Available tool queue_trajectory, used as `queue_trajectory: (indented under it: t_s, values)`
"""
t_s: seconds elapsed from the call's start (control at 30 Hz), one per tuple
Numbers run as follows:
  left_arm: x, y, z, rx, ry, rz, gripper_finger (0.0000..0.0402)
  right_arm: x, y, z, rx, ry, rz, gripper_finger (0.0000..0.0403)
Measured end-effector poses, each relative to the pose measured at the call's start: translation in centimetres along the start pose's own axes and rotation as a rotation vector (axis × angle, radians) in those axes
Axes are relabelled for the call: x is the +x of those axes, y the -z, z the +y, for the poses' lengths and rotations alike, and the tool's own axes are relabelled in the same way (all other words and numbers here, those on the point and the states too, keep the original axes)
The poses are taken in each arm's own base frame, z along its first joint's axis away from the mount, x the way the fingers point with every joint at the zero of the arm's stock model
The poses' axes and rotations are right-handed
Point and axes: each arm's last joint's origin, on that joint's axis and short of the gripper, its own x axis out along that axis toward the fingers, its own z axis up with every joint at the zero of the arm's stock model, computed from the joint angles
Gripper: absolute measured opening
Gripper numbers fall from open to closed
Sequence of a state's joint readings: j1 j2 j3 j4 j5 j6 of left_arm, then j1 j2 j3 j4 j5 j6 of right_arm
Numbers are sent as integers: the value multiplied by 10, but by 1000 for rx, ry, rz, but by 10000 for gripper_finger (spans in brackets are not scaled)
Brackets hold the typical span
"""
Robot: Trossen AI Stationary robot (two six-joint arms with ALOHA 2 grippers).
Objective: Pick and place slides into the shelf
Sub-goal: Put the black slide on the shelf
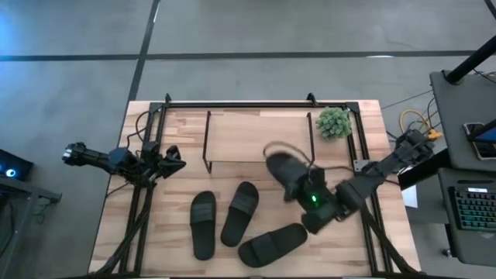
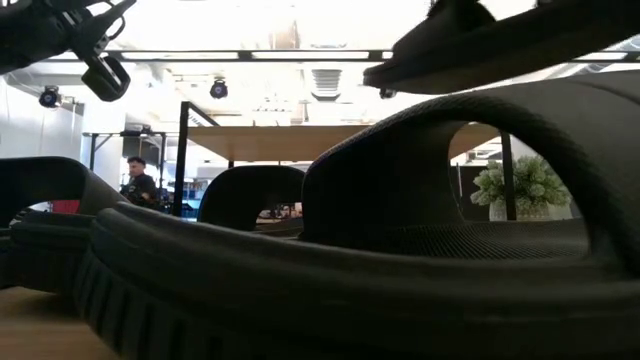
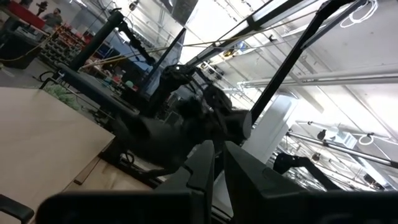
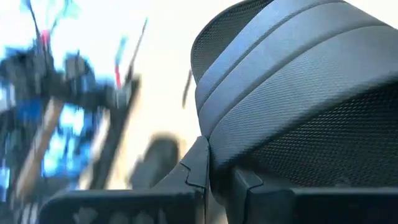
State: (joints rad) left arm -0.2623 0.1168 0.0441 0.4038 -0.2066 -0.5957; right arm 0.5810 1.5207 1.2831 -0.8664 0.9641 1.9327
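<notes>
Right tool (image 1: pixel 298 190) of mine is clamped shut on a black slide (image 1: pixel 285 172), and I've got it lifted off the desk (image 1: pixel 256 139), hanging just in front of the right end of the shelf (image 1: pixel 260 133). From my right wrist the slide's wide textured strap (image 4: pixel 292 93) fills the frame, pinched right at my fingertips (image 4: pixel 199 171). Three more slides lie on the desk in front of the shelf: one (image 1: pixel 204 223) towards the left, one (image 1: pixel 239 212) leaning just beside it, and one (image 1: pixel 273 243) lying crosswise near the front edge, close under my right arm. Down at desk level that nearest slide (image 2: pixel 380 250) blocks much of the lower view. A small green plant (image 1: pixel 334 122) sits by the shelf's right end. My left tool (image 1: pixel 172 160) waits over the left edge of the desk, fingers (image 3: pixel 205 165) pressed together on nothing.
</notes>
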Motion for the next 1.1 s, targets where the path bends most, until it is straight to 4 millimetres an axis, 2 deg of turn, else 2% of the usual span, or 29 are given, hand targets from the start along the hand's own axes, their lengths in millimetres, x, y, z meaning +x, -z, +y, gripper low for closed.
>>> queue_trajectory:
  t_s: [0.17,0.33,0.47,0.63,0.87,1.1]
  values:
    - [0,0,0,1,-2,3,22,29,-33,16,118,23,-157,13]
    - [0,0,0,0,0,0,22,64,-66,21,289,60,-283,13]
    - [0,0,0,1,-2,3,22,85,-84,25,411,35,-335,13]
    - [0,0,0,-1,3,-3,22,111,-89,29,416,32,-364,30]
    - [0,-1,0,-1,3,-5,22,147,-81,19,472,106,-350,43]
    - [0,0,0,-1,2,-6,22,156,-83,16,536,111,-379,45]
